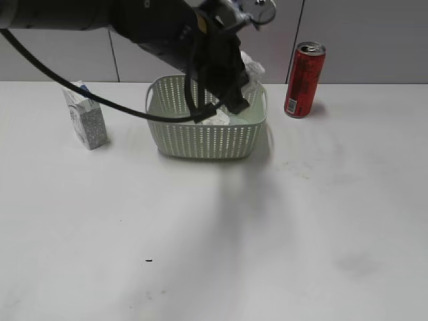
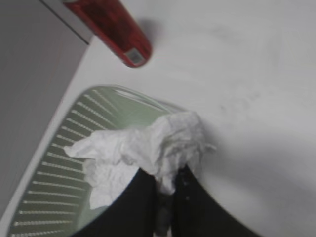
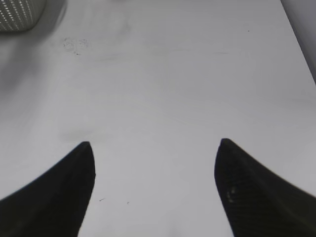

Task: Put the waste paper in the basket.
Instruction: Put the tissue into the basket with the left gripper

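The pale green lattice basket [image 1: 207,140] stands at the back middle of the table. My left gripper [image 1: 235,93] reaches over its right end and is shut on a crumpled white waste paper wad [image 1: 253,67]. In the left wrist view the gripper [image 2: 168,172] pinches that wad [image 2: 163,140] above the basket's rim [image 2: 59,163]. More white paper [image 1: 217,118] lies inside the basket. My right gripper [image 3: 155,145] is open and empty over bare table; it does not show in the exterior view.
A red drink can [image 1: 304,80] stands right of the basket, also in the left wrist view [image 2: 111,27]. A white-and-blue patterned pack [image 1: 87,117] stands to the basket's left. The basket's corner [image 3: 19,15] shows at the top left of the right wrist view.
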You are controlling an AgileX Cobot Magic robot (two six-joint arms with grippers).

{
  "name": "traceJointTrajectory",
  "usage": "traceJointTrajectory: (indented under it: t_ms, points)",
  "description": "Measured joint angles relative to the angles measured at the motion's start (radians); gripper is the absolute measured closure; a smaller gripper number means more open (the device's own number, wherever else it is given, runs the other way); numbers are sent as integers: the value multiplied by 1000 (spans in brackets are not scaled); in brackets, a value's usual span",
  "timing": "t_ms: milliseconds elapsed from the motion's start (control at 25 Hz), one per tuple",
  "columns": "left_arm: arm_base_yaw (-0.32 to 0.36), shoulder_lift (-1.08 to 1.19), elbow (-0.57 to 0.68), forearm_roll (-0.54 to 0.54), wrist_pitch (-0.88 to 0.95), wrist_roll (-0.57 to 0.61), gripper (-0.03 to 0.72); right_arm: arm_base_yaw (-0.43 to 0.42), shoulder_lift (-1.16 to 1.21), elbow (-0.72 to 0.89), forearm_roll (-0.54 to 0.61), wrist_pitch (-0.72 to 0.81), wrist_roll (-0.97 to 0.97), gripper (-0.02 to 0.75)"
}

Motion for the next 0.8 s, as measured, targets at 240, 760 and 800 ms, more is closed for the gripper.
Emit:
traceJointTrajectory:
  t_ms: [240,760,800]
  points:
    - [102,70,0,-100,-303,-1,665,0,0,0,0,1,0,166]
    - [143,172,2,-147,-376,-3,174,0,0,0,0,1,0,166]
    - [143,169,2,-152,-374,-3,101,0,0,0,0,1,0,166]
